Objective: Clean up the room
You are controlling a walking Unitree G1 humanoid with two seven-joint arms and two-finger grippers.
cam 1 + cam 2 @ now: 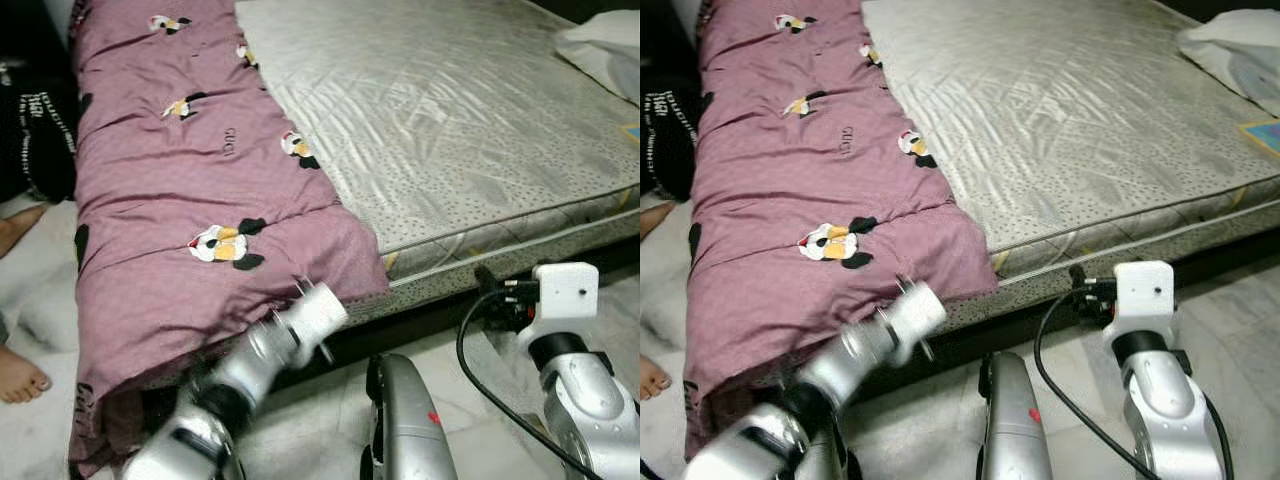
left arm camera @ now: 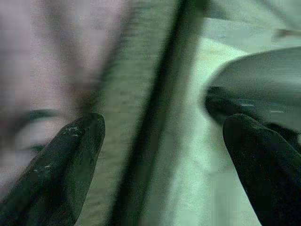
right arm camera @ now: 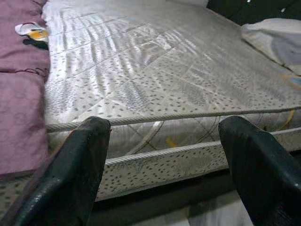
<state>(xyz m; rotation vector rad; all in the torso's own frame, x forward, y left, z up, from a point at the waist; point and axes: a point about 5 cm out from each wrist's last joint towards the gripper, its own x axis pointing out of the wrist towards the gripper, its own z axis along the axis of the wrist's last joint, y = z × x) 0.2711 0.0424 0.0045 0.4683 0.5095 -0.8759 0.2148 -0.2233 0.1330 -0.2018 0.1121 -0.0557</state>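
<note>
Spreading wide apart, the left gripper's [image 2: 162,155] two black fingers [image 2: 61,165] are seen with nothing held between them; beyond them a blurred mattress edge and a dark gap beneath it are made out. The right gripper's [image 3: 162,160] fingers [image 3: 70,174] are likewise held wide apart and empty, pointed at the side of the mattress [image 3: 178,89]. In the head views, the left arm [image 1: 250,365] is raised toward the lower corner of a purple blanket [image 1: 190,200], its wrist blurred against the hanging hem. The right arm [image 1: 570,350] is held near the mattress's front edge, a black cable [image 1: 475,370] looping from it. The blanket, printed with small cartoon penguins [image 1: 225,245], is spread along the left part of the mattress and draped over its front edge toward the floor [image 1: 40,290]. A white pillow [image 1: 605,50] lies at the far right corner of the mattress. Left of the mattress, a person's bare foot [image 1: 20,375] rests on the floor, beside dark clothing [image 1: 35,120].
</note>
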